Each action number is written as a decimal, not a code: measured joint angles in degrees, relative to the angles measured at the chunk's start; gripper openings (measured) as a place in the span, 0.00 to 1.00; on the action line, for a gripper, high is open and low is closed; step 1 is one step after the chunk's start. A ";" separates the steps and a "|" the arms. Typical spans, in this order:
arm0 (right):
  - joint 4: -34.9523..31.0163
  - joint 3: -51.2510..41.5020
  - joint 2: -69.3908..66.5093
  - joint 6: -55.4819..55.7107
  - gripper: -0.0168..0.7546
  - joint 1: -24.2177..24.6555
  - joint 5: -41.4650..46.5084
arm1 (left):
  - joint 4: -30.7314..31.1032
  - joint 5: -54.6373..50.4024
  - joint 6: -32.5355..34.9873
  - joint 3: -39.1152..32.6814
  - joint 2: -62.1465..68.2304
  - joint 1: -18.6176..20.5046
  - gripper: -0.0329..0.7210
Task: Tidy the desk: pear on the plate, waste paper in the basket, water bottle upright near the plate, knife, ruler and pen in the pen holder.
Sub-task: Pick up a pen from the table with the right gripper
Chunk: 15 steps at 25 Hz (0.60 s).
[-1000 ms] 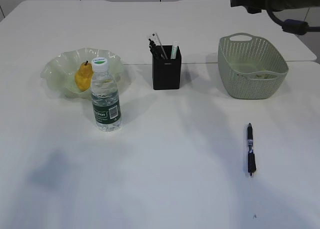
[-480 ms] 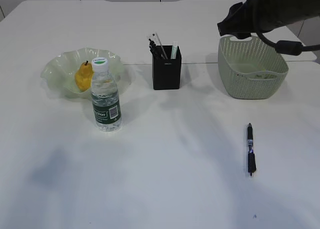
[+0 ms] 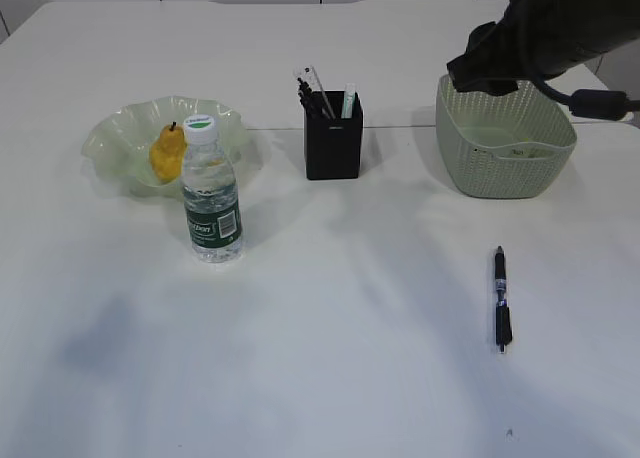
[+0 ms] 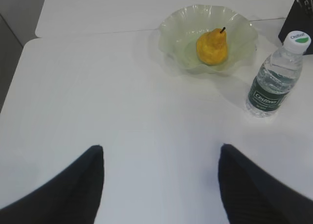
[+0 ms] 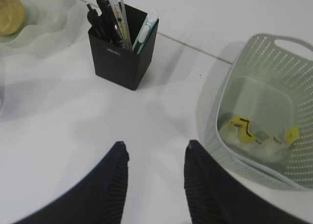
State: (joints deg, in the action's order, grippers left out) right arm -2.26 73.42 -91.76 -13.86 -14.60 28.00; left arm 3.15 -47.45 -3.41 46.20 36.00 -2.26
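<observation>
— Status?
— I see pear (image 3: 166, 154) on plate (image 3: 115, 138), bottle (image 3: 212, 201) upright beside it, paper (image 5: 254, 136) in basket (image 3: 505, 138), pen (image 3: 500, 298) on table. Ruler probably in holder (image 3: 333, 143).
— Grippers?
— Left (image 4: 161, 185) and right (image 5: 154, 185): jaws apart, empty.

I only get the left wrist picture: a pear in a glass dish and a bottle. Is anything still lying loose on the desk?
Observer: Yes, a pen lies flat on the table, apart from everything else.
Operator: Where should it go?
Observer: The pen holder stands mid-desk, with other items already in it.
Operator: And the paper scraps?
Observer: The waste paper is in the basket.
Operator: Is the other arm holding something?
Observer: No, the right gripper is open and empty.
</observation>
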 joint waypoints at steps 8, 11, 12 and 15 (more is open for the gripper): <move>-0.04 0.00 4.90 -0.37 0.40 0.00 11.90 | 0.00 0.00 0.00 0.00 0.00 0.00 0.73; -0.04 0.00 6.76 -1.69 0.40 0.00 16.54 | 0.00 0.00 0.00 0.00 0.00 0.00 0.73; -0.04 0.00 7.37 -2.05 0.40 0.00 18.11 | 0.00 0.00 0.00 0.00 0.00 0.00 0.73; -0.04 0.00 9.08 -2.92 0.40 0.00 21.18 | -0.11 0.00 0.00 0.00 0.00 0.00 0.73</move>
State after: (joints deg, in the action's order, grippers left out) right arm -2.30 73.42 -82.68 -16.77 -14.60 49.18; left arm 3.03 -47.45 -3.41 46.20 36.00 -2.26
